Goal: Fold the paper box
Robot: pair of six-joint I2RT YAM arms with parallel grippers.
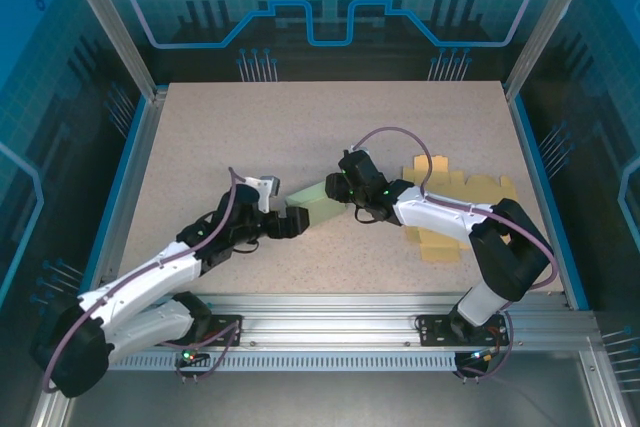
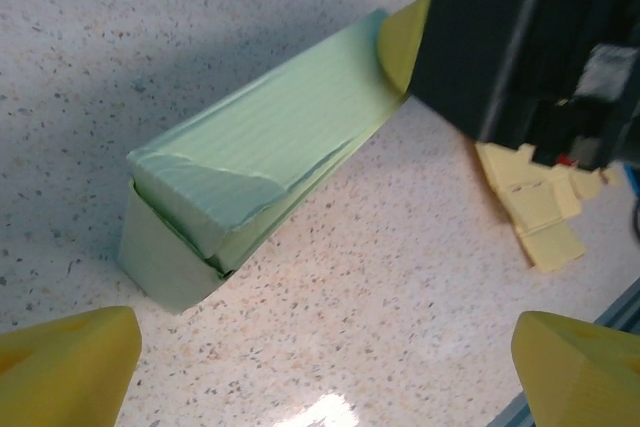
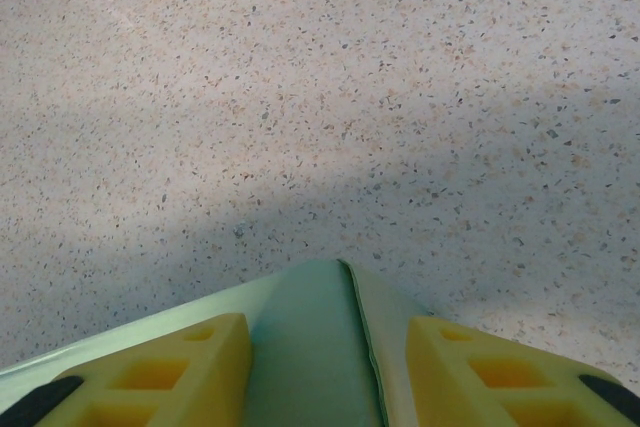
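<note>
1. Near the middle of the tabletop [image 1: 230, 127], a touch toward the near edge, sits the paper box [image 1: 315, 202], right between the two arms.
2. Its long axis runs diagonally, from near-left up to far-right. One end points at each arm, so neither has to reach across.
3. The right fingers [image 3: 190, 362] are pinching the far-right end. On the right wrist cam the green card sits squeezed between them, seam and all.
4. The left fingers [image 2: 75, 362] are spread wide with nothing between them. The box's near-left end lies just ahead of them, close but apart.
5. So the relation that matters, I'd say, is that the free end is straight in front of the left fingers, along the box's length. With the right arm anchoring the other end, any tuck or press looks like the left arm's job.
6. Looks-wise it's pale green, long and slim, more squashed sleeve than squared-up box. The near-left end has a flap curled over the top and loose layers showing at the corner, so it's not neatly closed yet.
7. Can't tell for sure whether the near-left end is touching the tabletop or held up off it. Same goes for whether the pinched end is lifted.
8. Some flat yellow cutouts [image 1: 465, 187] lie over toward the right edge, well apart from the box.
</note>
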